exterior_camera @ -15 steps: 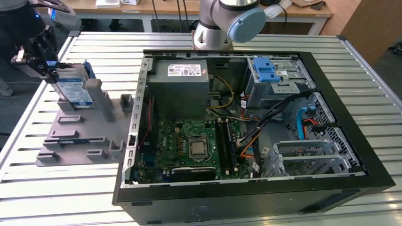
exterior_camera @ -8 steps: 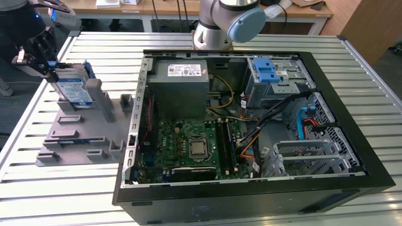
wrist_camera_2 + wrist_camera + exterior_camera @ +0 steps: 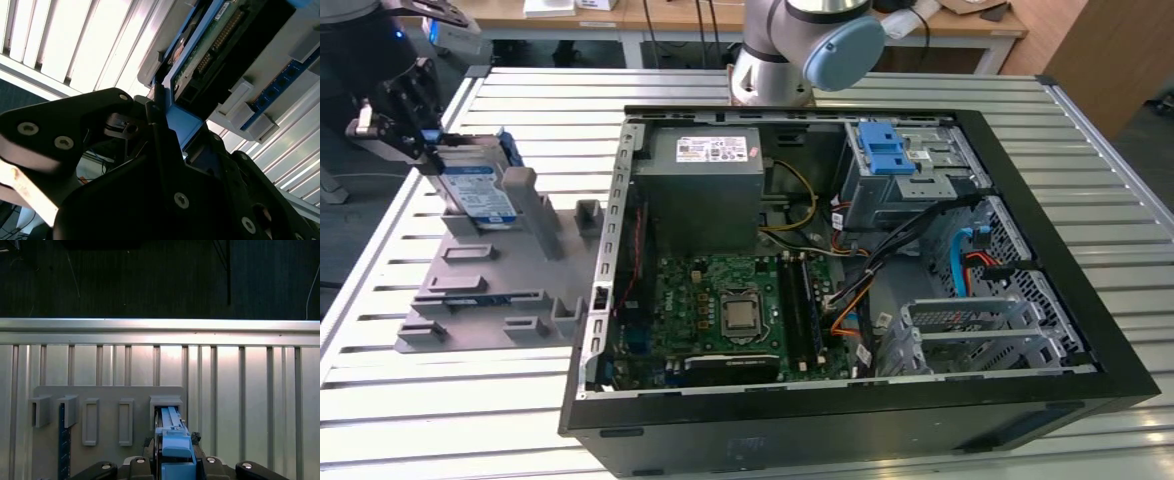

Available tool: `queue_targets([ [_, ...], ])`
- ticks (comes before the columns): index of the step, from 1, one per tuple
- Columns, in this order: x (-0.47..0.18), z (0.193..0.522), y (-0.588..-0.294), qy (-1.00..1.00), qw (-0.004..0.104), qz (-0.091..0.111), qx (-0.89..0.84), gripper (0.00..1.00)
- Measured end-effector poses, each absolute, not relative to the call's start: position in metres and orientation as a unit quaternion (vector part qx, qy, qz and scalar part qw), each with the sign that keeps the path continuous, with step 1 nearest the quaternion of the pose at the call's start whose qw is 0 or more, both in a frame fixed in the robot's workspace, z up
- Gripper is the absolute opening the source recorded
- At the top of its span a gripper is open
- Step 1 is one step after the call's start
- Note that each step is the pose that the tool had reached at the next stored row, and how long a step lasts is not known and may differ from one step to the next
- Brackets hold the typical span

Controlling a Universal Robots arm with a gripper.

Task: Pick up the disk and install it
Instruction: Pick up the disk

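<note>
The disk (image 3: 475, 186), silver with a white-and-blue label and a blue carrier frame, stands on edge at the far end of the grey slotted holder (image 3: 480, 290) on the exterior view's left. My gripper (image 3: 443, 150) is at its upper end, shut on it. In the second wrist view the black fingers (image 3: 157, 112) clamp the blue frame, with the disk's (image 3: 210, 45) green circuit board beyond. In the first wrist view the blue carrier of the disk (image 3: 172, 437) sits between the jaws, over a slot of the holder (image 3: 107, 392). I cannot tell whether its lower edge still rests in the slot.
The open computer case (image 3: 1067, 290) fills the middle and the exterior view's right, with a grey power-supply box (image 3: 707, 160), motherboard (image 3: 734, 300), and a drive cage with a blue latch (image 3: 883, 150). The arm's base (image 3: 781, 60) stands behind it. A slatted metal table (image 3: 454, 400) lies beneath.
</note>
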State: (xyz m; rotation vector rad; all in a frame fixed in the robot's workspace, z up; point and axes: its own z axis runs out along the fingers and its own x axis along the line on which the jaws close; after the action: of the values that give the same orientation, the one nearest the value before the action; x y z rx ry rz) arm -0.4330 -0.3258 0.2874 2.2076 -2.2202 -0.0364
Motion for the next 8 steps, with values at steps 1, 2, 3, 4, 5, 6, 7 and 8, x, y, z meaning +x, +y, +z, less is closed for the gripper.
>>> queue_targets([
  [1, -0.4330, 0.2875, -0.3258, -0.709, 0.005, -0.012, 0.705, 0.36],
  [2, -0.4330, 0.2877, -0.3258, -0.709, 0.005, -0.012, 0.705, 0.36],
  [3, -0.4330, 0.2881, -0.3258, -0.709, 0.005, -0.012, 0.705, 0.36],
  [4, -0.4330, 0.2888, -0.3258, -0.709, 0.005, -0.012, 0.705, 0.36],
  [5, -0.4330, 0.2894, -0.3258, -0.709, 0.005, -0.012, 0.705, 0.36],
  [6, -0.4330, 0.2902, -0.3258, -0.709, 0.005, -0.012, 0.705, 0.36],
  [7, -0.4330, 0.2912, -0.3258, -0.709, 0.005, -0.012, 0.705, 0.36],
  [8, -0.4330, 0.2922, -0.3258, -0.709, 0.005, -0.012, 0.705, 0.36],
])
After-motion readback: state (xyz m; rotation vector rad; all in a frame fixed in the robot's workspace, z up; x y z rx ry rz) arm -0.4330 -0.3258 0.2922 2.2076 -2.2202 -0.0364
